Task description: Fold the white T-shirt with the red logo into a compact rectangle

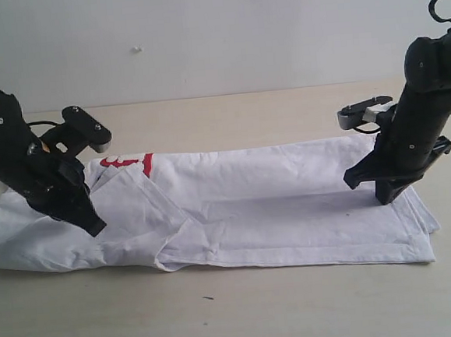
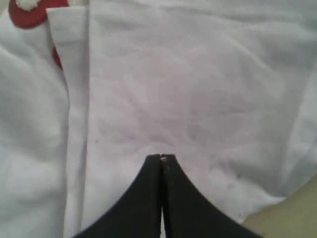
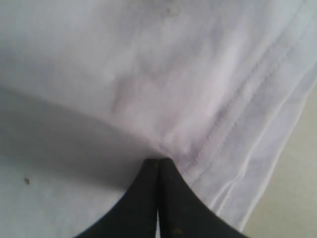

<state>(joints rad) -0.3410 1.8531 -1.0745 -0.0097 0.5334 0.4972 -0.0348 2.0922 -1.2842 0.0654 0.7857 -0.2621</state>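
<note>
The white T-shirt lies on the table as a long flat band, several layers thick. Only an end of the red logo peeks out at its back edge, left of the middle; the left wrist view catches the same red logo beside a folded edge. My left gripper is shut, its tips a little above the shirt's left part, and I see no cloth between them. My right gripper is shut too, resting on the shirt near its stitched right hem, where the fabric puckers slightly at the tips.
The shirt rests on a pale wooden table with a plain white wall behind it. Bare table runs in front of and behind the shirt. A sliver of table shows past the hem in the right wrist view.
</note>
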